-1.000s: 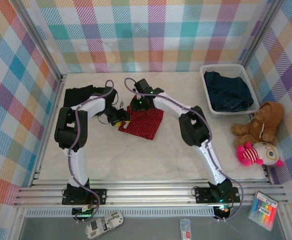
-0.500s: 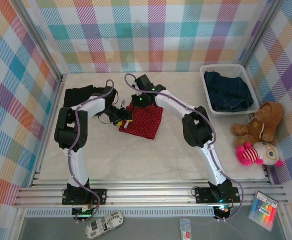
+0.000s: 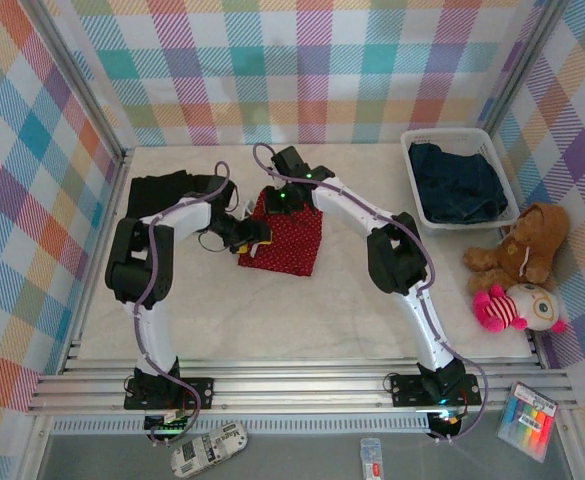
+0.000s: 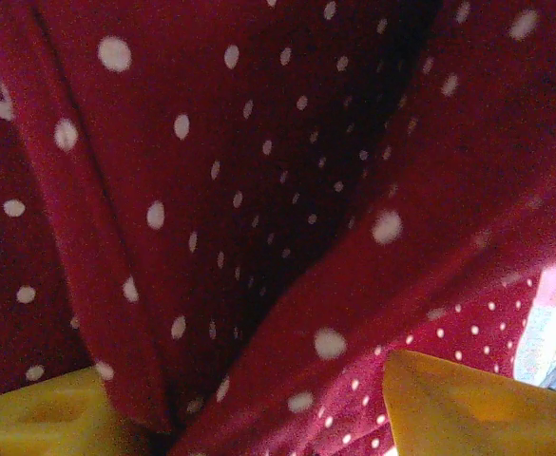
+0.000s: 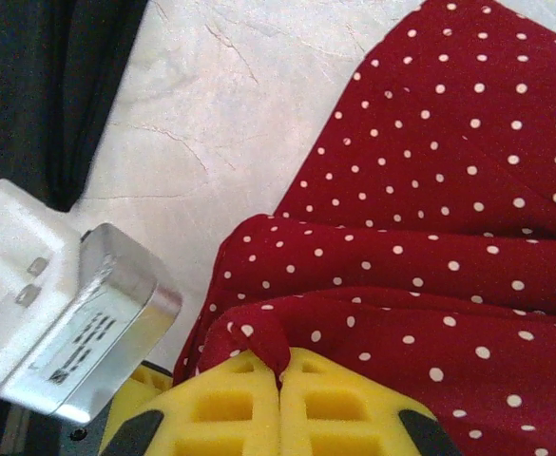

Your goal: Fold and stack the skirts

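While both grippers sit on the red skirt [image 3: 290, 245], step in hand: folding that skirt, with the fold partly made, judging by the doubled cloth at its far left corner.
Red skirt: near the middle of the table [image 3: 302, 310], a rough rectangle, bunched where the grippers meet it.
Right gripper [image 5: 279, 375]: clenched, its yellow pads pressed together with a ridge of dotted cloth nipped in the seam between them, at the skirt's far edge.
Left gripper [image 4: 258, 423]: jaws parted, the two yellow fingers [image 4: 468, 408] well apart, with loose folds of red cloth hanging between them and not pinched.
Black skirt [image 3: 162, 188]: a dark heap at the far left of the table, apart from the red one; likely the base of the stack.
Denim skirts [image 3: 459, 182]: in the white basket [image 3: 492, 138] at the far right, not yet folded.
Next move calls for: the right gripper to carry its pinched edge across the skirt and lay it flat, and the left to get clear of the cloth or take a fresh corner so the layers do not drag.
Watch for: thin cloth slipping from so small a pinch; the fold skewing if only one corner travels.
Progress: early to middle, as I judge it, with one skirt set aside, one in hand and the denim waiting.
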### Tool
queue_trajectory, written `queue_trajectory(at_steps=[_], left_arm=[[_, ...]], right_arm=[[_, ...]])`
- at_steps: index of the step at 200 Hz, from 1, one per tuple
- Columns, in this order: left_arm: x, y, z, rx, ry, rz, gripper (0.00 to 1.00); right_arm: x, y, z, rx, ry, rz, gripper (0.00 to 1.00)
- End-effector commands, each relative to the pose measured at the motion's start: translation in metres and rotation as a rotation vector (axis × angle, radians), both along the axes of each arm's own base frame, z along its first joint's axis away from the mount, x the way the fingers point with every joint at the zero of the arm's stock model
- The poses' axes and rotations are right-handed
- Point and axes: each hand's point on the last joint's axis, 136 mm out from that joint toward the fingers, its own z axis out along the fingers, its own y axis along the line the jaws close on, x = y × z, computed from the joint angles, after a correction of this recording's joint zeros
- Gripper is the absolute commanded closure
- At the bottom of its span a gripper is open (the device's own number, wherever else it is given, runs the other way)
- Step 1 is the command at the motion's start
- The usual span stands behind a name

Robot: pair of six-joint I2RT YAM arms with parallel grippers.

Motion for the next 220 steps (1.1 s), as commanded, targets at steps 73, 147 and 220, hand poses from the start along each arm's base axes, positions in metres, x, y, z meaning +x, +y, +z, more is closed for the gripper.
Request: queue_trajectory(at_steps=[73, 147, 220], left_arm=[[-0.020, 0.006, 0.027, -0.100, -0.044, 0.028, 0.33], [-0.009, -0.028, 0.018, -0.131, -0.030, -0.027, 0.38], [-0.024, 0.025, 0.019, 0.111, -0.066, 0.097, 0.34]], right_arm=[[-0.001, -0.005, 0.018, 0.039, 0.003, -0.018, 0.97], [-0.005, 0.007, 0.030, 0.128, 0.028, 0.006, 0.98], [0.005, -0.008, 0.020, 0.132, 0.071, -0.047, 0.87]])
